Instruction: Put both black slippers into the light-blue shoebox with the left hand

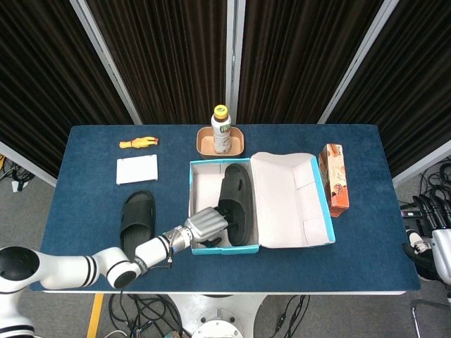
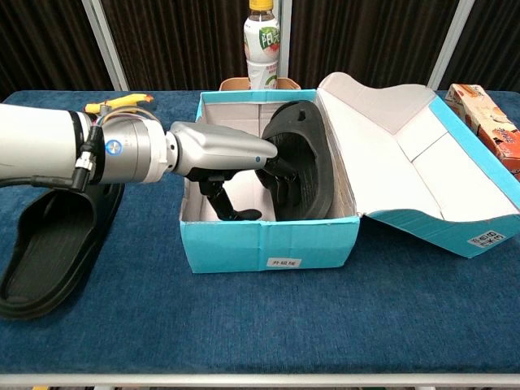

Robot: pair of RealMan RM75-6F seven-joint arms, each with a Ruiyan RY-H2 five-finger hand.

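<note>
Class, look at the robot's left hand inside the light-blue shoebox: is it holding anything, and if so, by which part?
The left hand holds nothing; its fingers only touch a black slipper, the slipper tilted against the right wall of the shoebox.

One slipper (image 2: 305, 162) leans inside the shoebox (image 2: 268, 248) (right half), the other slipper (image 2: 49, 244) lying left of it.

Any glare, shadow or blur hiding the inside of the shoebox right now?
Head view: even light, sharp, no glare; the left hand covers the shoebox's near corner. Chest view: sharp; the hand shadows the floor under it, and the slipper inside reads as a dark mass with little detail.
</note>
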